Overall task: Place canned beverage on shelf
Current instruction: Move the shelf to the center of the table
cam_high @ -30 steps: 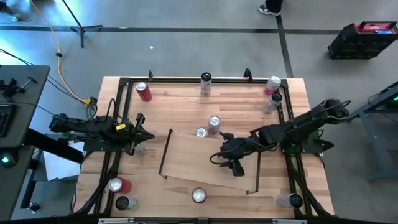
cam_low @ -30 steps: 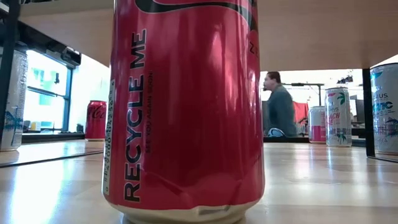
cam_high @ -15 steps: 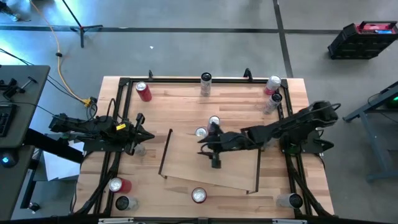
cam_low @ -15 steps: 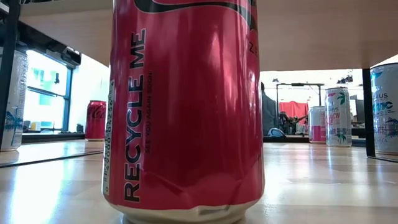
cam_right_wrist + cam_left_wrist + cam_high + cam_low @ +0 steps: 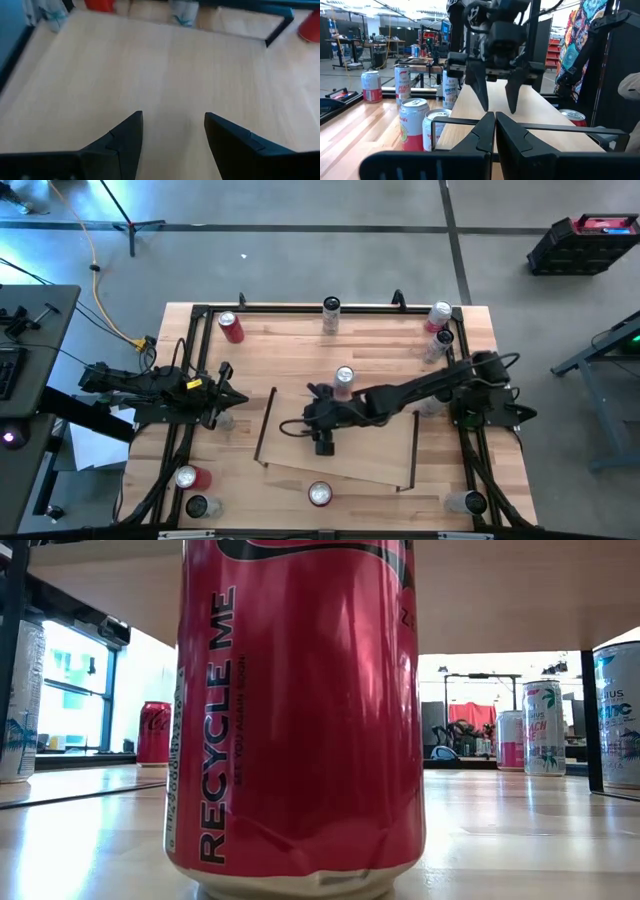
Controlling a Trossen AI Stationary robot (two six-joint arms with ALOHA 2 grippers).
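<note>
Right gripper (image 5: pixel 318 423) spread and empty over the shelf (image 5: pixel 380 460).
Two upright cans (image 5: pixel 344 379) just beyond it; left gripper (image 5: pixel 228 397) clenched at the table's left rail.

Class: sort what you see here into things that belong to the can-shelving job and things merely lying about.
Job: light-wood shelf bay with thin black rails; two upright silver-topped cans just beyond it; open right gripper over the bay.

Lying about: red can at the far-left corner; yellow floor cable; parked left gripper.
</note>
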